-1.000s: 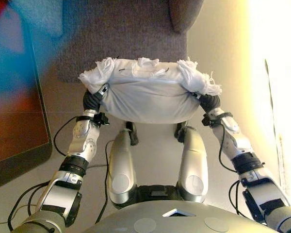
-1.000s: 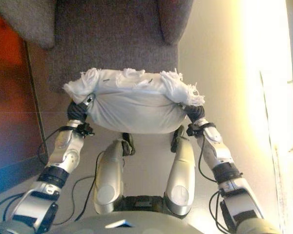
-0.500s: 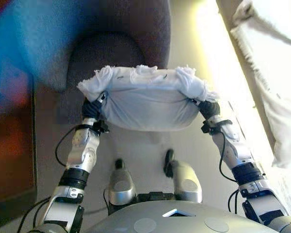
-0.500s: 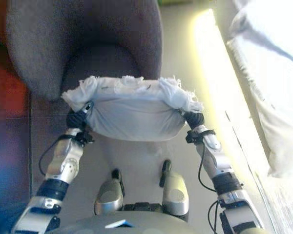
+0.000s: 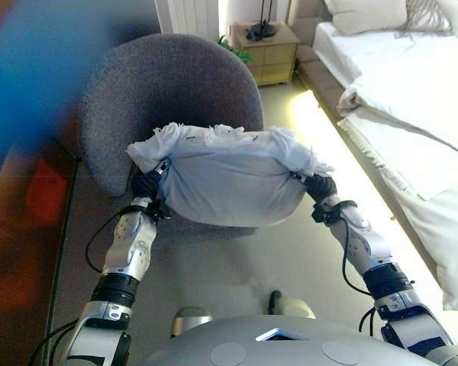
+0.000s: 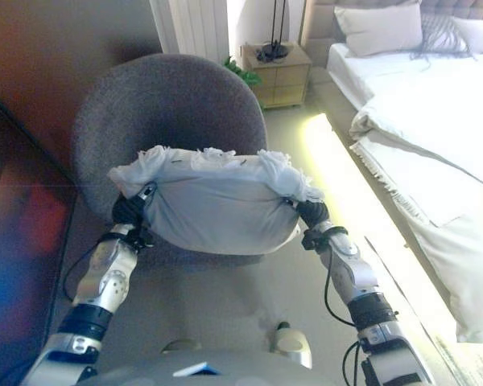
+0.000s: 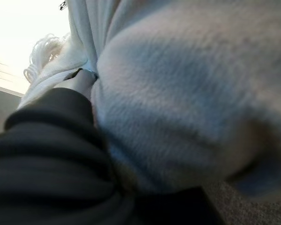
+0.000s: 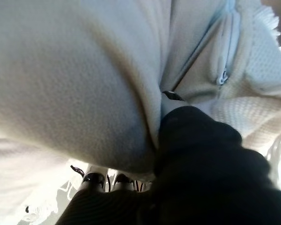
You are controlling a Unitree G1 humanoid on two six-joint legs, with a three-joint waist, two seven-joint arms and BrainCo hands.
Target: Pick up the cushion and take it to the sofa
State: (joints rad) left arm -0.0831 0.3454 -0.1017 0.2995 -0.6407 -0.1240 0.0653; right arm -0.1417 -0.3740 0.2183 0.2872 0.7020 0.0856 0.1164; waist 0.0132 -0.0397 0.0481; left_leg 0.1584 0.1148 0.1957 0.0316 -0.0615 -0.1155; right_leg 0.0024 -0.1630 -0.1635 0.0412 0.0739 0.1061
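A white cushion (image 5: 229, 179) with a fringed top edge hangs in the air in front of me, held between both hands. My left hand (image 5: 146, 183) presses into its left end and my right hand (image 5: 319, 185) into its right end. Both hands are sunk into the fabric. In the left wrist view the dark cover of the left hand (image 7: 47, 140) lies against the cushion (image 7: 187, 93). The right wrist view shows the right hand (image 8: 201, 159) buried the same way in the cushion (image 8: 70, 79), beside its zip. A round grey armchair (image 5: 168, 84) stands just behind the cushion.
A bed (image 5: 412, 99) with white covers and pillows runs along the right, with a lit strip (image 5: 320, 130) at its base. A wooden nightstand (image 5: 267, 49) stands at the back between chair and bed. A dark panel (image 6: 16, 241) lines the left side.
The camera has swung upward, so the whole armchair, the nightstand and the bed have come into the picture. The cushion stays held between both hands but is now higher up.
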